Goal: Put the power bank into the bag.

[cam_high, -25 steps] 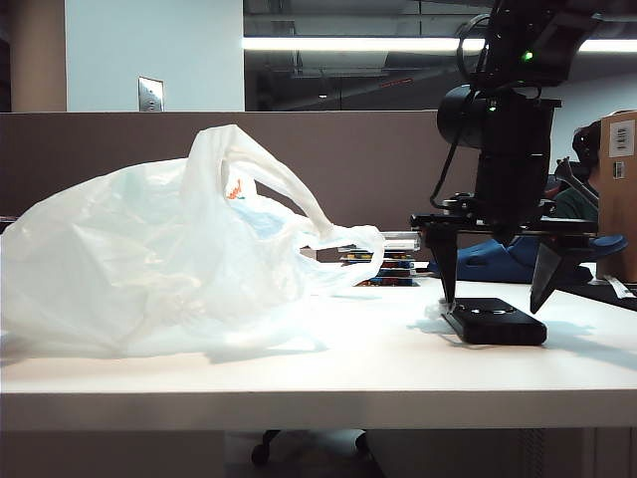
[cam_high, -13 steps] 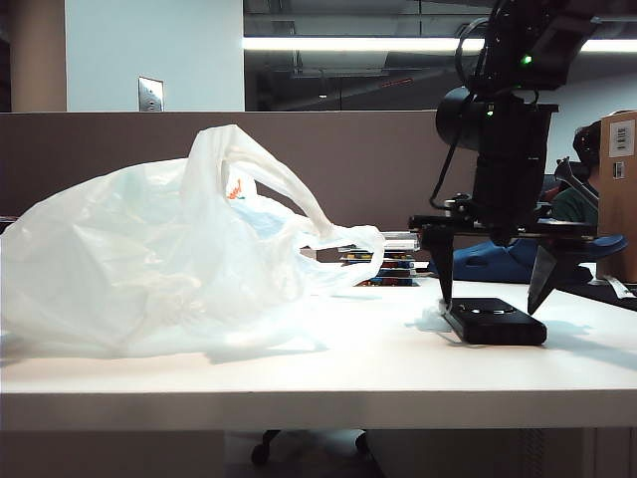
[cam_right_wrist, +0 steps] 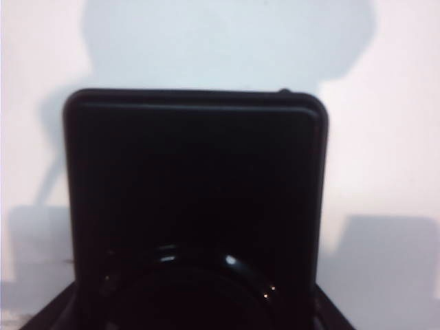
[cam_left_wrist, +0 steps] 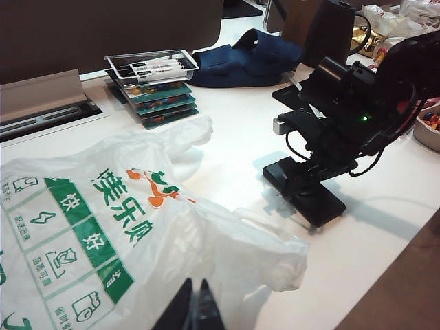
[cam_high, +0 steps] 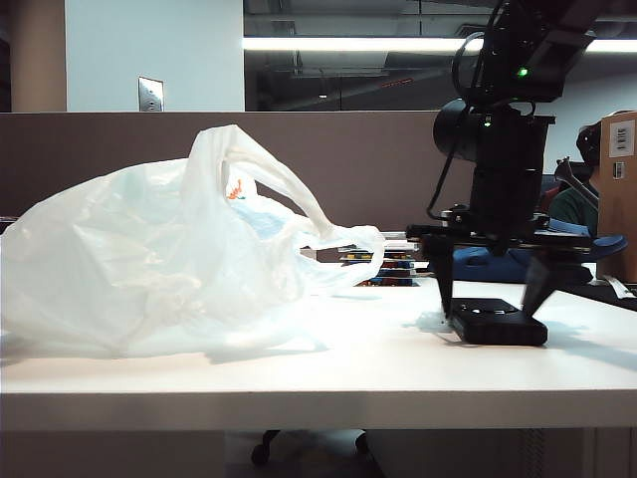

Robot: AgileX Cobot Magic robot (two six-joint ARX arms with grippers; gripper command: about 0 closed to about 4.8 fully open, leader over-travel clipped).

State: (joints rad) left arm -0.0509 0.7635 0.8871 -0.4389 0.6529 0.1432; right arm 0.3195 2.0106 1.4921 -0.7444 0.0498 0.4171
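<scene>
The flat black power bank [cam_high: 496, 322] lies between the right gripper's [cam_high: 486, 304] spread fingers; the crinkled white bag [cam_high: 169, 264] slumps well apart.

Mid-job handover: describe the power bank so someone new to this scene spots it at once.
Start at the big white bag on the table's left, then look right to the black arm reaching down. Between the open fingers of that right end effector lies the power bank: a flat black rounded-corner slab, unlike the blue fabric behind it.

Left hand [cam_left_wrist: 194, 311] closed over the bag [cam_left_wrist: 137, 254].
</scene>
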